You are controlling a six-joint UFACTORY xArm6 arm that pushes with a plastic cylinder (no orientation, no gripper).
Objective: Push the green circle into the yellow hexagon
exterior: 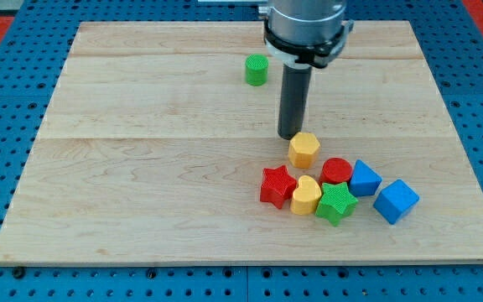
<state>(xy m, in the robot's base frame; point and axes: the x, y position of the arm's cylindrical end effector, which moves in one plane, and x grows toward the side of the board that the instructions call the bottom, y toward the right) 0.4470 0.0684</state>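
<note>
While the arm stands over the wooden board (141,168), eight small blocks can be counted on it: one green circle (257,70), one yellow hexagon (303,149), one red star (277,185), one yellow heart (306,195), one green star (336,203), one red round block (336,171), and two blue blocks, making eight in all. One blue block (364,178) sits just to the right of the red round one; the other, a blue cube (396,201), lies at the far right of the cluster.

As for the arm's end, no fingers exist to spread or pinch; it finishes in a straight dark rod, and my tip (290,136) rests on the board just beside the yellow hexagon, at its upper left edge, so close that I cannot tell whether they touch.

Up near the view's top, the green circle stands alone, to the left of the rod and well apart from the tip. It is also well apart from the yellow hexagon, which lies lower and to the right. Below the hexagon, the remaining six blocks crowd together in a loose arc, the red star at its left, the yellow heart touching the green star.
</note>
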